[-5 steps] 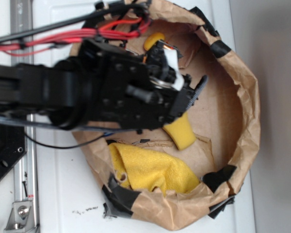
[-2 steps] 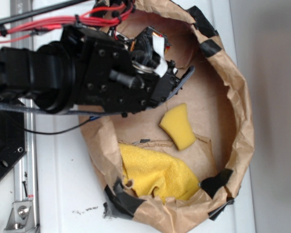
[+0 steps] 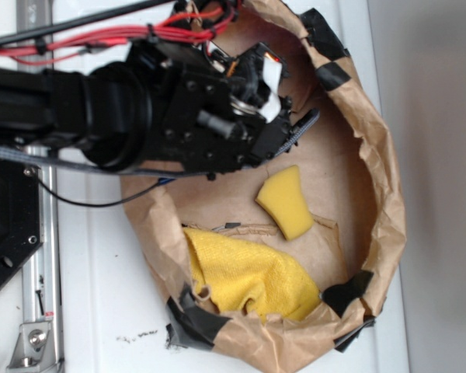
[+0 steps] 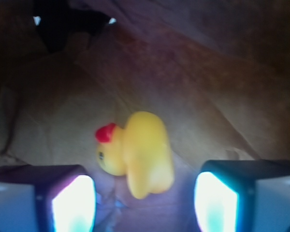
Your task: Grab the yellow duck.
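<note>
The yellow duck (image 4: 137,152) lies on its side on brown paper, its red beak pointing toward the top of the wrist view. It shows only in the wrist view, just ahead of my gripper (image 4: 145,203) and between the lines of the two fingers. The gripper is open, and the bright pads (image 4: 72,205) stand wide apart with nothing between them. In the exterior view the gripper (image 3: 283,109) hangs over the upper part of the paper bowl (image 3: 388,194). The arm hides the duck there.
A yellow wedge-shaped sponge (image 3: 286,202) lies mid-bowl, below the gripper. A fuzzy yellow cloth (image 3: 245,276) fills the bowl's lower left. Black tape patches (image 3: 349,291) mark the crumpled rim. Red cables (image 3: 101,39) and a metal rail (image 3: 39,233) run at the left.
The arm has moved toward the top of the picture, off the sponge, then a little to the right. The duck, seen beside the gripper a second ago, is now under it.
</note>
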{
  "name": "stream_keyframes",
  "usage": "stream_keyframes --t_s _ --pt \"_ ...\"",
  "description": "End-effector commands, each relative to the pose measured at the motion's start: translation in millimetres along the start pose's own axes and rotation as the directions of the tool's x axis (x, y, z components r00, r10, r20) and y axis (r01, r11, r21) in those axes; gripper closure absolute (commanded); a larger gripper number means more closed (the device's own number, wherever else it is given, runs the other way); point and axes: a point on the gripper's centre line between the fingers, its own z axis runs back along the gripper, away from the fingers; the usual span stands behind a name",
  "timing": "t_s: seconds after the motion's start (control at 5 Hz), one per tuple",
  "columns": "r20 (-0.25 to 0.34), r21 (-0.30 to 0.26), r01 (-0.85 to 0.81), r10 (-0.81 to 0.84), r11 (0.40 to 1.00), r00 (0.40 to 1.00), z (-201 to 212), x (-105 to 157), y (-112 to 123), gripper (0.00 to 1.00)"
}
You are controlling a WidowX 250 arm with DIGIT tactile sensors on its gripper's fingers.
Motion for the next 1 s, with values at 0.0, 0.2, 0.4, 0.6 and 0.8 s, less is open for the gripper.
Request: stream_keyframes --t_s 0.0,0.2,0.4,0.6,0.8 --pt "-0.002 -0.056 0.029 -0.029 0.998 1.0 19.3 18.9 1.4 1.0" --pt "0.026 -0.055 0.05 -0.048 0.997 0.999 28.3 19.9 -1.2 1.0" --pt "0.03 -0.056 0.062 -0.06 0.997 0.998 28.0 20.5 -0.9 1.0" --pt "0.041 -0.063 0.073 -0.07 0.995 0.997 31.2 21.6 -2.0 1.0" --pt "0.069 -0.128 0.125 -0.117 0.984 0.991 48.6 25.2 -4.7 1.0"
